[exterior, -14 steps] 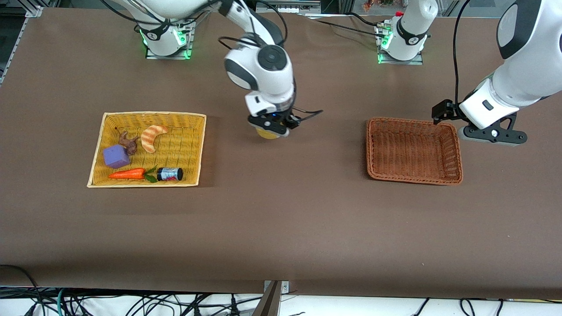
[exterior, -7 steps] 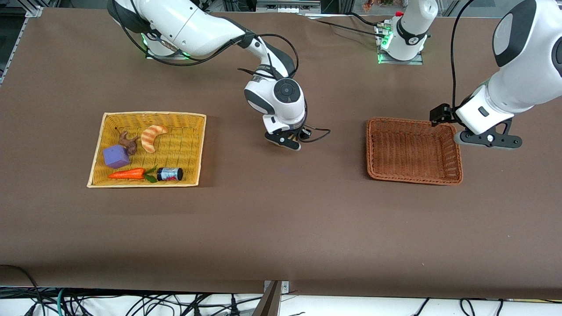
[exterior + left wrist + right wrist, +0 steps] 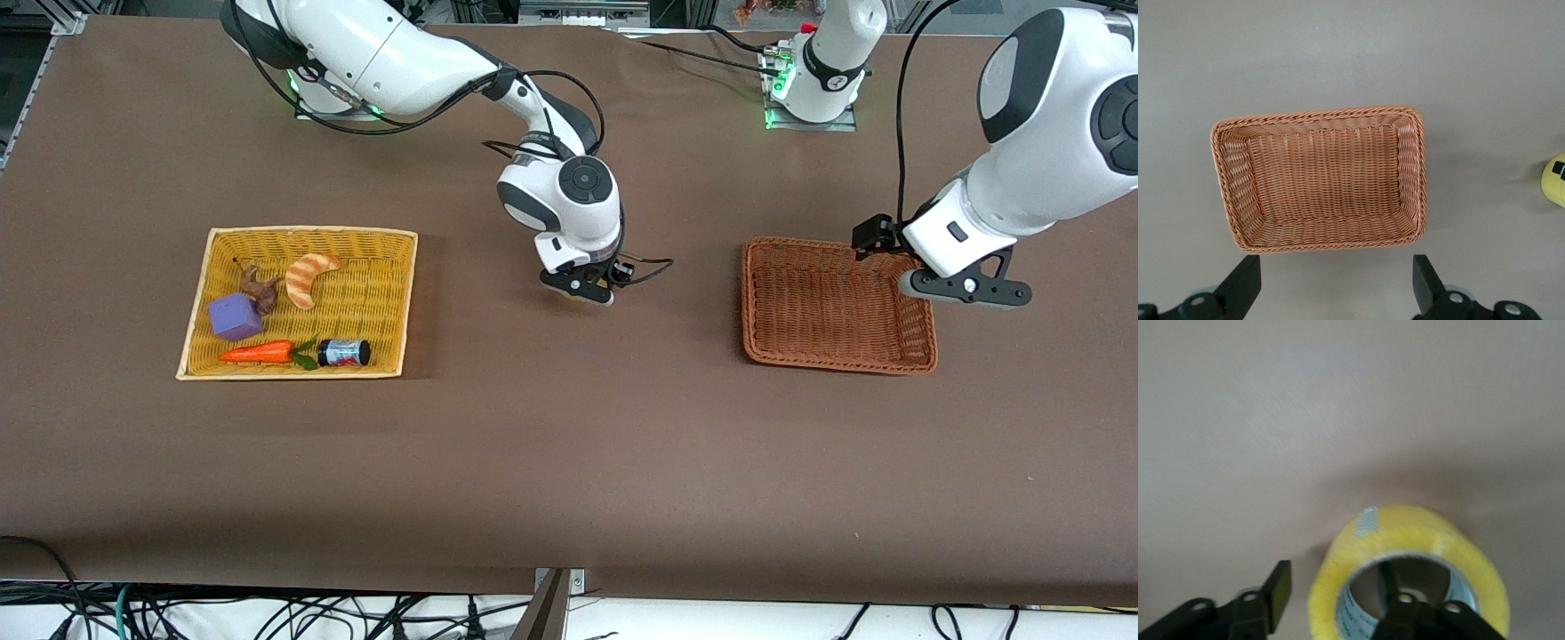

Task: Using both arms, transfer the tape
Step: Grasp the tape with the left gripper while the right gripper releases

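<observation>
Change: since a second earlier, the right arm's black two-finger gripper (image 3: 580, 291) had swung toward the left arm's end and come down low over the table's middle; the left arm's black two-finger gripper (image 3: 965, 288) had edged in over the brown basket's rim.
Tape: the thick ring of translucent yellow tape with a grey core (image 3: 1407, 572) sat low at the brown table (image 3: 569, 444), between the two baskets; whether it touched the cloth could not be told.
Right gripper: one finger (image 3: 1391, 585) stood inside the ring's core, the other outside with a gap to the roll, so the jaws stood apart.
Left gripper: fingers spread wide, holding nothing, above the rust-brown woven rectangular basket (image 3: 1318, 179).
Yellow wicker tray (image 3: 391, 302): toward the right arm's end, holding an orange-striped croissant-shaped toy (image 3: 308, 275), a purple cube (image 3: 235, 317), a plastic carrot (image 3: 258, 353) and a small dark jar (image 3: 344, 353).
</observation>
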### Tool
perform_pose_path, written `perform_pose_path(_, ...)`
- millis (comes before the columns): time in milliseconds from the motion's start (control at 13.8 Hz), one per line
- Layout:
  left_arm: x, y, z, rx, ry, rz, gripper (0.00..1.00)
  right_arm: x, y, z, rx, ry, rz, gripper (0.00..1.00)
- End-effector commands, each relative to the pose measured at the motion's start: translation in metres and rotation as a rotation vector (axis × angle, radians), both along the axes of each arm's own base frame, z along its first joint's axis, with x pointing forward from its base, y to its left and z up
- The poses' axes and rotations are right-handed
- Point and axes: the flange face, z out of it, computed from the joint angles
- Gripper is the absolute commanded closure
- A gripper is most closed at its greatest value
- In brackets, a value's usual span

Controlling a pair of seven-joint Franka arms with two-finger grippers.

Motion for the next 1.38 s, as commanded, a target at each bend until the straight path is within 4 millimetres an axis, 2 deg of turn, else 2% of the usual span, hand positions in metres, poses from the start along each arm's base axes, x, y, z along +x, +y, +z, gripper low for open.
perform_pose_path(0, 0.003, -0.007, -0.005, -0.046, -0.010, 0.025, 0.00, 0.041, -0.039, 0.086, -0.054, -0.085, 0.088, 0.00)
perform_pose_path(73, 0.003, -0.017, -0.013, -0.067, -0.013, 0.044, 0.00, 0.060, -0.072, 0.116, -0.116, -0.082, 0.149, 0.00)
perform_pose_path(218, 0.000, -0.054, -0.028, -0.071, -0.027, 0.064, 0.00, 0.086, -0.136, 0.166, -0.229, -0.029, 0.253, 0.00)
perform_pose_path(363, -0.004, -0.100, -0.057, -0.069, -0.032, 0.117, 0.00, 0.115, -0.210, 0.215, -0.176, 0.046, 0.322, 0.00)
perform_pose_path(508, -0.015, -0.149, -0.086, -0.074, -0.047, 0.155, 0.00, 0.136, -0.289, 0.245, -0.141, 0.115, 0.352, 0.00)
perform_pose_path(654, -0.030, -0.190, -0.115, -0.072, -0.035, 0.193, 0.00, 0.146, -0.351, 0.264, -0.177, 0.153, 0.293, 0.00)
perform_pose_path(726, -0.037, -0.210, -0.132, -0.071, -0.030, 0.222, 0.00, 0.148, -0.373, 0.274, -0.185, 0.161, 0.309, 0.00)
perform_pose_path(872, -0.060, -0.252, -0.172, -0.079, -0.027, 0.269, 0.00, 0.157, -0.431, 0.286, -0.170, 0.180, 0.399, 0.00)
perform_pose_path(1017, -0.092, -0.290, -0.216, -0.087, -0.037, 0.312, 0.00, 0.157, -0.489, 0.316, -0.119, 0.199, 0.441, 0.00)
perform_pose_path(1089, -0.109, -0.310, -0.235, -0.098, -0.032, 0.298, 0.00, 0.152, -0.506, 0.339, -0.129, 0.174, 0.428, 0.00)
perform_pose_path(1162, -0.118, -0.322, -0.249, -0.102, -0.027, 0.300, 0.00, 0.148, -0.517, 0.349, -0.137, 0.156, 0.412, 0.00)
perform_pose_path(1307, -0.127, -0.335, -0.268, -0.107, -0.023, 0.334, 0.00, 0.140, -0.546, 0.369, -0.147, 0.118, 0.354, 0.00)
